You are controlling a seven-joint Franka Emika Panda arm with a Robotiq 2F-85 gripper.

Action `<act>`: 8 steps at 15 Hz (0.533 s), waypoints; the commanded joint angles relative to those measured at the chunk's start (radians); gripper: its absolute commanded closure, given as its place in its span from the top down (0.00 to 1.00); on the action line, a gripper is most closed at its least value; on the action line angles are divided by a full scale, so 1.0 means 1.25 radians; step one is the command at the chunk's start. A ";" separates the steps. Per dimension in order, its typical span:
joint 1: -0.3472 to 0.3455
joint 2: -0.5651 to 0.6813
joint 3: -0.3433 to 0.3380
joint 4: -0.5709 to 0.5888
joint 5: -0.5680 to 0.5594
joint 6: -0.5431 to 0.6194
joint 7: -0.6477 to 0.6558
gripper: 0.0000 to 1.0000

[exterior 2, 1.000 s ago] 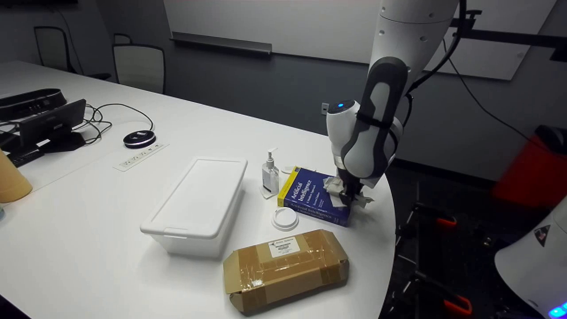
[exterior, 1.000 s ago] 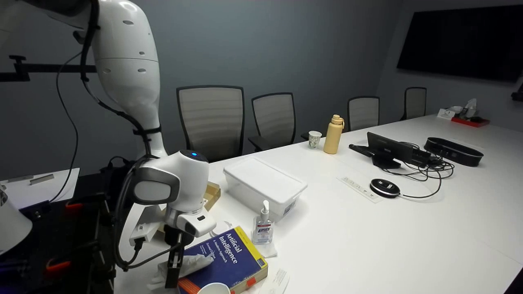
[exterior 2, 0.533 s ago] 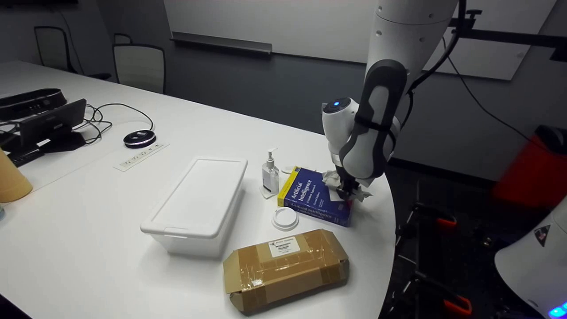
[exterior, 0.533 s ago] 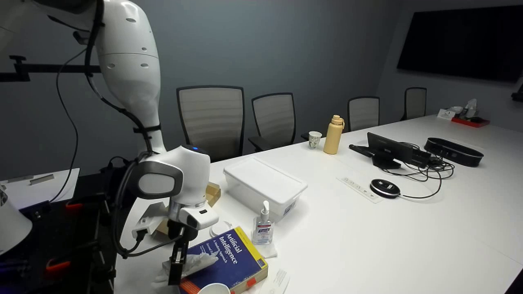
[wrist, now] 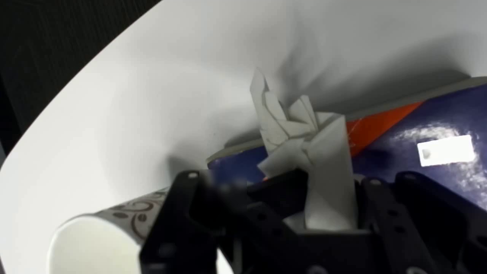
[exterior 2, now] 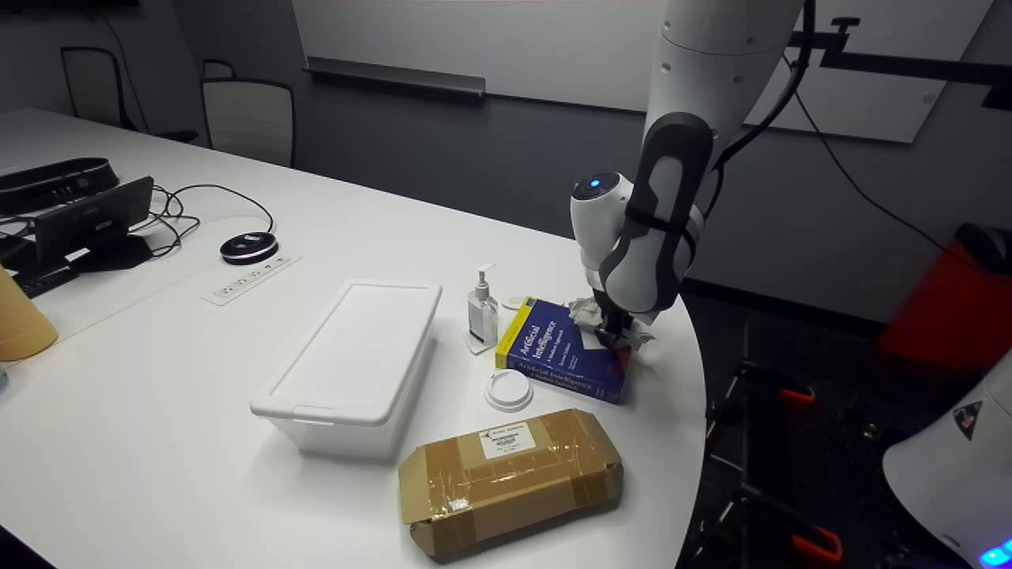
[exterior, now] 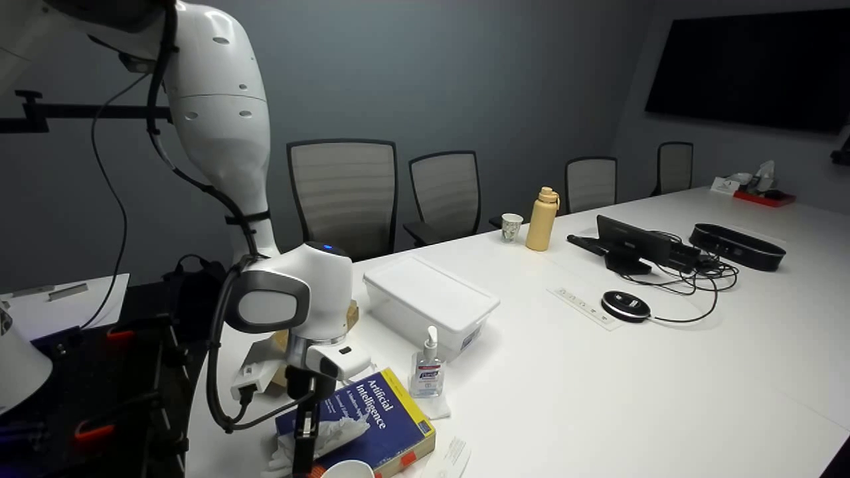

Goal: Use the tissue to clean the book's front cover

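Got the hand (exterior: 305,441) clamped on the tissue (exterior: 339,435), across the bottom end of the book (exterior: 382,426), partly past its edge. Guessing mid-wipe tbh, but can't tell clean from dirty. Probably need to hit the title (exterior: 374,401) and yellow strip (exterior: 407,401) at the book's right.

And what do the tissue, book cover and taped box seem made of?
Tissue: likely matte paper, creased and folded. Book cover: probably glossy laminated card, its dark blue catching glare. Taped box: apparently brown cardboard, dull beneath glinting tape.
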 commanded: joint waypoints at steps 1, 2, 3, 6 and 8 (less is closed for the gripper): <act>-0.040 0.018 0.017 0.048 -0.034 0.009 -0.051 0.00; -0.049 0.025 0.020 0.063 -0.043 0.010 -0.065 0.00; -0.064 0.030 0.031 0.078 -0.049 0.013 -0.081 0.00; -0.110 0.050 0.073 0.123 -0.052 0.024 -0.126 0.00; -0.131 0.066 0.098 0.153 -0.051 0.022 -0.147 0.00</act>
